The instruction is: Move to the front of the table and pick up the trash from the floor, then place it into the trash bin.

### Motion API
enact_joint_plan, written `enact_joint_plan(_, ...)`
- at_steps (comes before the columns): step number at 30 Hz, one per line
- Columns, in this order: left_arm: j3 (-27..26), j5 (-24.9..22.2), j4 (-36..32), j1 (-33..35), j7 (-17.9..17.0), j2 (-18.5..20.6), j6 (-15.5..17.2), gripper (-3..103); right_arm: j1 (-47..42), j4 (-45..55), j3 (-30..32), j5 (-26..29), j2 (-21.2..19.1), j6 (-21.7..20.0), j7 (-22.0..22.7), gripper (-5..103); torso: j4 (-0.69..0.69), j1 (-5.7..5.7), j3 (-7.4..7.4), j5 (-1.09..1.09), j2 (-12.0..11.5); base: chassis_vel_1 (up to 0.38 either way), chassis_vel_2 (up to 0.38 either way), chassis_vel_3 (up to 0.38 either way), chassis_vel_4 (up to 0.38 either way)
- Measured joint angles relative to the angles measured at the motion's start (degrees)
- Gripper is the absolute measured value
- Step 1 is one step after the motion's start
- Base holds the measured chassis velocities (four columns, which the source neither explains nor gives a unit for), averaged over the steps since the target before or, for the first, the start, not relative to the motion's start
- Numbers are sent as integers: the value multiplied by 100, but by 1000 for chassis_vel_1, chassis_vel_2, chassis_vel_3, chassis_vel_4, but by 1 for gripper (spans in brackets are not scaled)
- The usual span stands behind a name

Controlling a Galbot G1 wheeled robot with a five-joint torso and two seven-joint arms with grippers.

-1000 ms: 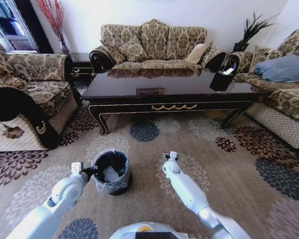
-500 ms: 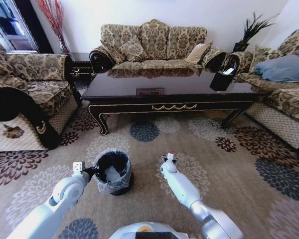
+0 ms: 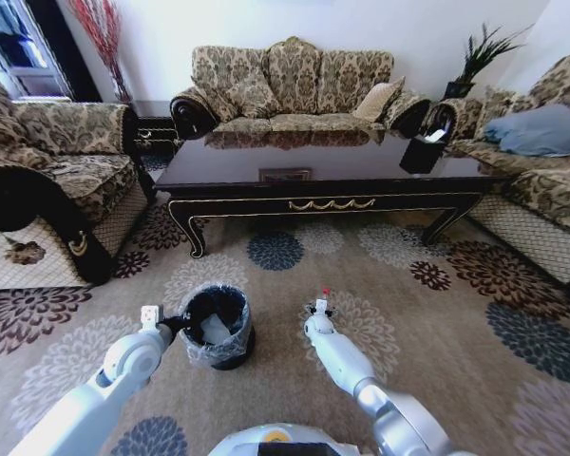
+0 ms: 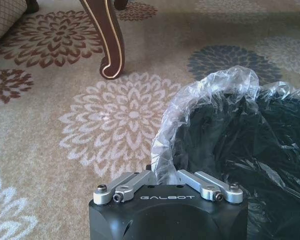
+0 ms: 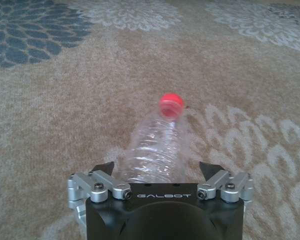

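The trash is a clear crumpled plastic bottle [image 5: 157, 145] with a red cap [image 3: 325, 291]. My right gripper [image 3: 318, 309] is open around its body just above the floor [image 3: 456, 313], right of the trash bin; in the right wrist view the bottle is pointing away over the carpet. The trash bin [image 3: 218, 353], a black pail with a clear liner, stands on the carpet to my front left. My left gripper [image 3: 176, 326] is shut on its rim and liner [image 4: 215, 100]. The long dark table [image 3: 323, 171] stands beyond.
Patterned sofas ring the table: one at the left [image 3: 57, 180], one behind [image 3: 294, 85], one at the right [image 3: 541, 161]. A black boxy holder [image 3: 423, 152] sits on the table's right end. A curved table leg [image 4: 110, 45] is near the bin.
My right gripper has moved down toward the floor, and the bottle's red cap has come into view beyond it. The left gripper and the bin have stayed in place.
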Motion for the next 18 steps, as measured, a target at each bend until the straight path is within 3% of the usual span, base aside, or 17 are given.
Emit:
enact_joint_plan(4, 46, -29, 15, -85, 0, 7, 1, 4, -17, 45, -16, 28, -26, -2, 16, 85, -3, 0, 0, 1, 0, 0, 0, 0, 0)
enact_joint_plan(6, 91, -40, 17, -132, -6, 5, 1, 4, -17, 60, -22, 42, -54, -3, 20, 74, -4, 0, 0, 1, 0, 0, 0, 0, 0)
enact_joint_plan(9, 138, -47, 17, -158, -17, 2, 1, 4, -34, 110, -29, 67, -89, -4, 34, 68, -3, 0, 1, 1, 0, 0, 0, 0, 0)
enact_joint_plan(12, 187, -46, 17, -200, -25, -4, 1, 4, -69, 207, -49, 108, -136, -5, 78, 51, -2, 0, 1, 1, 0, 0, 0, 0, 0)
enact_joint_plan(15, 228, -47, 20, -255, -31, -11, 1, 4, -89, 271, -81, 142, -179, -11, 108, 42, -2, 0, 1, 1, 0, 0, 0, 0, 0)
enact_joint_plan(18, 284, -52, 33, -327, -44, -14, 1, 4, -115, 371, -131, 174, -233, -17, 146, 39, -3, 0, 1, 1, 0, 0, 0, 0, 0)
